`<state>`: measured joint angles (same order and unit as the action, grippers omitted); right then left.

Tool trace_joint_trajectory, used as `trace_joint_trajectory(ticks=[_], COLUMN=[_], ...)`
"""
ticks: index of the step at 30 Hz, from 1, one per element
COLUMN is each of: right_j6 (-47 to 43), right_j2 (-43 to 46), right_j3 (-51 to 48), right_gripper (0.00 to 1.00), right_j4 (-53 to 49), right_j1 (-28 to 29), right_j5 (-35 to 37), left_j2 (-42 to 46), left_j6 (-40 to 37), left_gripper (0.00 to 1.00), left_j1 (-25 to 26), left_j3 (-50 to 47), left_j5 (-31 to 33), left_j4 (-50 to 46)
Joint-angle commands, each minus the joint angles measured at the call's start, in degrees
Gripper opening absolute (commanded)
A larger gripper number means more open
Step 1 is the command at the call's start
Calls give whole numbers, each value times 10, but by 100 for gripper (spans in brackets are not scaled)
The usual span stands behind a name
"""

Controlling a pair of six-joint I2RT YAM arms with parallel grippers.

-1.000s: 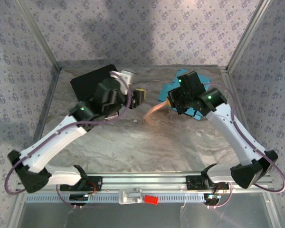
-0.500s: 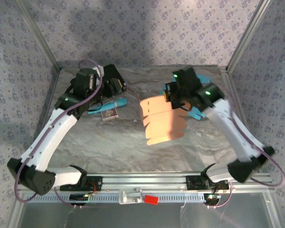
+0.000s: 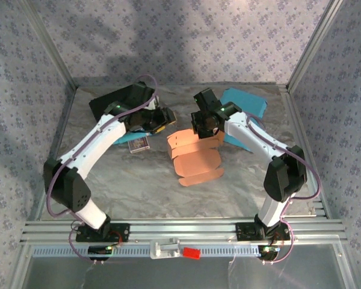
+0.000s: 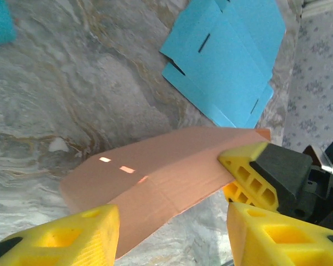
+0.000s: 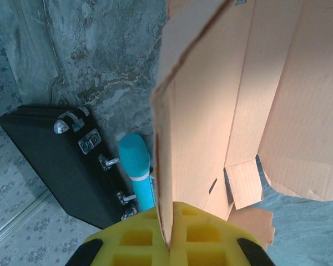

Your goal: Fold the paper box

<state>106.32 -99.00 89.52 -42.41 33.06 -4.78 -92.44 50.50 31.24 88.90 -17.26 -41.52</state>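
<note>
Paper box [image 3: 195, 161]: orange flat blank, near the middle of the table [image 3: 138, 186]. Its near part lay on the surface and its far edge was raised.
Box panels: creases and 2 small slots were visible, and the near flaps were spread open on the table.
Right claw [image 5: 169, 224]: pressed together on the raised far edge of the paper box, with the cardboard pinched between its 2 yellow fingers.
Left claw [image 4: 173, 221]: spread, its 2 fingers well apart and gripping nothing. It was held just left of the raised edge and faced the right claw.
Blue sheet [image 3: 248, 105]: flat slotted blank on the table, beyond the box, to the right.
Black case [image 3: 114, 102]: far-left part of the table, behind the left arm.
Teal cylinder [image 5: 136, 166]: lay beside the black case.
Small card [image 3: 138, 144]: on the table, left of the box.
</note>
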Motion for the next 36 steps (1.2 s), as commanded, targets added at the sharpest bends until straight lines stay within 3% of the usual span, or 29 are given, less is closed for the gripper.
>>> trace_joint_trajectory(ticks=[1, 7, 15, 28, 36], right_j6=[17, 15, 8, 30, 33], right_j2=[15, 26, 66, 154, 163], right_j3=[16, 52, 86, 79, 88], right_gripper=[0, 0, 0, 0, 0], right_j4=[-26, -94, -168, -163, -150], right_j1=[-10, -45, -80, -133, -158], right_j5=[-19, -83, -141, -169, -175], left_j2=[-9, -2, -14, -148, -202], left_j6=[5, -23, -89, -132, -124], left_gripper=[55, 57, 57, 56, 53], left_j1=[12, 20, 23, 83, 95], left_j3=[37, 88, 157, 468, 575], left_j5=[-1, 30, 8, -43, -68], left_j4=[-39, -86, -159, -291, -319])
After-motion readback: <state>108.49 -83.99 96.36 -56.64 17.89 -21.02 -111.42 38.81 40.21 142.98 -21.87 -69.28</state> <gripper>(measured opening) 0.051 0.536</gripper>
